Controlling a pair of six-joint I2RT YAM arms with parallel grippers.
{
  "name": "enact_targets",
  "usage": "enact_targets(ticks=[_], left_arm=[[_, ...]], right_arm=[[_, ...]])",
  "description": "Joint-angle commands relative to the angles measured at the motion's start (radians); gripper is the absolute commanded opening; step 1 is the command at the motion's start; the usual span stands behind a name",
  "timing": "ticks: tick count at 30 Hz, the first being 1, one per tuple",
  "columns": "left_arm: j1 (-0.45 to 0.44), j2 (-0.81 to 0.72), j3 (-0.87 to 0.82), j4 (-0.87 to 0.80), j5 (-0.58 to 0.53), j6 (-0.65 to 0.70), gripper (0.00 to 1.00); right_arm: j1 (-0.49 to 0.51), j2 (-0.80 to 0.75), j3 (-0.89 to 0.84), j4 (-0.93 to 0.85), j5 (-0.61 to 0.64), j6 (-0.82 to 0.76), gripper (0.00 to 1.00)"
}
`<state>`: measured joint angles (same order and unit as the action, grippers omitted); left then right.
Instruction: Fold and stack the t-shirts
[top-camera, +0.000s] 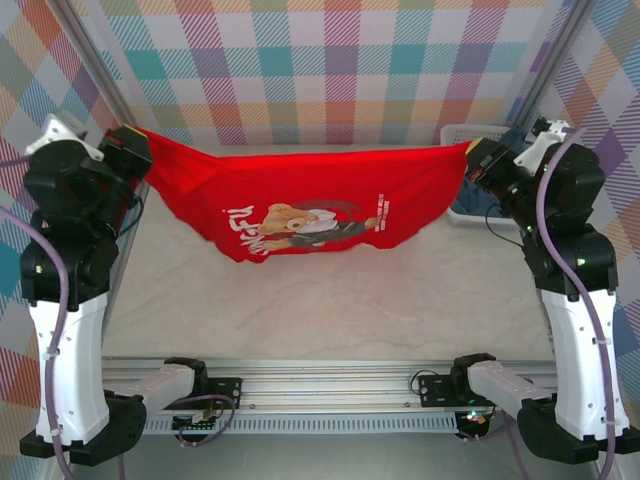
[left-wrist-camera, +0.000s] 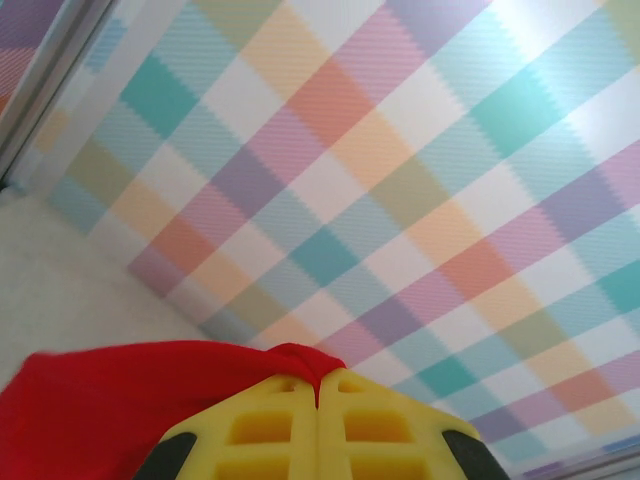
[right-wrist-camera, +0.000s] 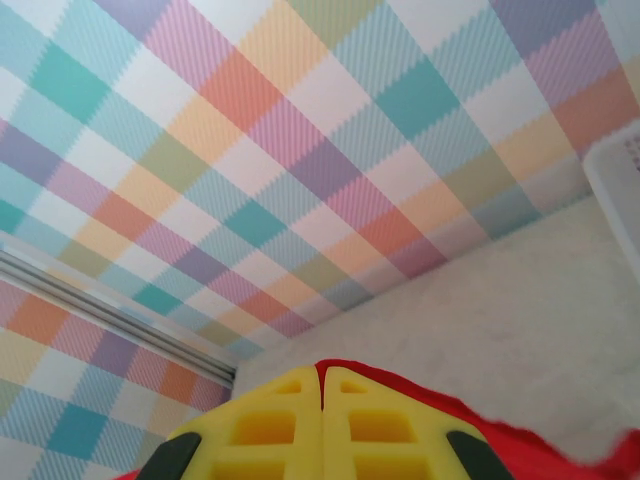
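Behind the table (top-camera: 300, 310) and along both its side edges stand walls of pastel check (top-camera: 330, 70). The table's pale top is bare across its near half, and a metal rail (top-camera: 330, 385) runs along the near edge between the two arm bases.

Over the far half hangs the red t-shirt (top-camera: 310, 195), stretched wide between the left gripper (top-camera: 135, 150) near the left edge and the right gripper (top-camera: 478, 160) near the right edge. Its upper hem is drawn almost straight and its body sags in a curve toward the table. I cannot tell whether the lowest fold touches the top.

The left arm (top-camera: 70, 290) rises from the near left corner and the right arm (top-camera: 580, 300) from the near right corner. A white lattice basket (top-camera: 480, 132) sits at the far right corner, just behind the right gripper.

On the shirt's front, the teddy bear print (top-camera: 300, 225) appears, with white lettering beside it.

In the left wrist view, the yellow fingers (left-wrist-camera: 260, 430) are pressed together with red cloth pinched at their tip. In the right wrist view, the yellow fingers (right-wrist-camera: 380, 425) are likewise clamped on the red cloth.
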<state>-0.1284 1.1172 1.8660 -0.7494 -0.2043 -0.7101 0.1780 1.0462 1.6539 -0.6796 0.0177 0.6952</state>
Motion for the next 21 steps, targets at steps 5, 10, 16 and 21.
enact_targets(ticks=[5, 10, 16, 21], left_arm=[[0.032, 0.414, 0.243, -0.018, 0.087, -0.055, 0.0], [0.073, 0.842, 0.671, -0.116, 0.306, -0.093, 0.0], [0.157, 1.119, 1.114, -0.022, 0.489, -0.256, 0.0], [0.186, 0.933, 1.023, 0.192, 0.494, -0.242, 0.0]], right_arm=[[0.002, 0.229, 0.034, 0.112, -0.081, 0.054, 0.0], [-0.017, 0.522, 0.205, 0.166, -0.164, 0.076, 0.0], [-0.064, 0.799, 0.602, 0.166, -0.235, 0.075, 0.0], [-0.104, 0.831, 0.826, 0.147, -0.226, 0.059, 0.0]])
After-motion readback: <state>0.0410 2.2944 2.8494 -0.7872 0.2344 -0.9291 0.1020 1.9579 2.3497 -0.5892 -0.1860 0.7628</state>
